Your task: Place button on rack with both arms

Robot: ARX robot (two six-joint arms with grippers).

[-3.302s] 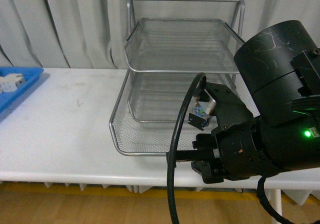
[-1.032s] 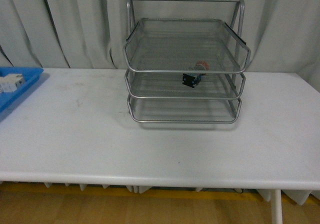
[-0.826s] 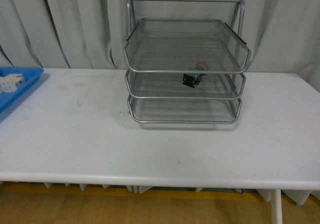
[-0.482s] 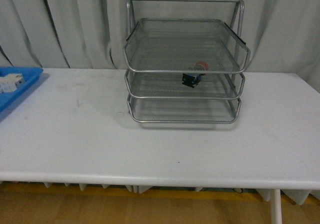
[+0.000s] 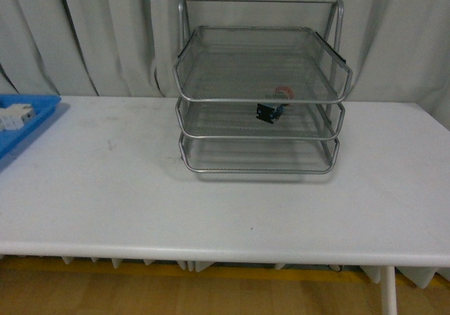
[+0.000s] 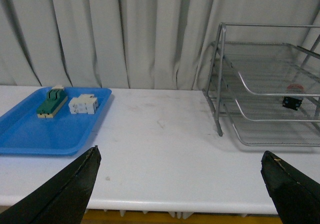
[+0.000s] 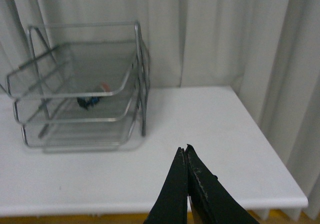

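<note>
button (image 5: pixel 274 105) — I see it lying in the rack's (image 5: pixel 261 97) middle tier | left gripper (image 6: pixel 180 184) — fingers spread wide, holding nothing | right gripper (image 7: pixel 185 156) — fingertips pressed together, empty

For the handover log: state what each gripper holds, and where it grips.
Nothing: the left gripper is open and empty, the right gripper shut on nothing. The button lies in the rack.
</note>
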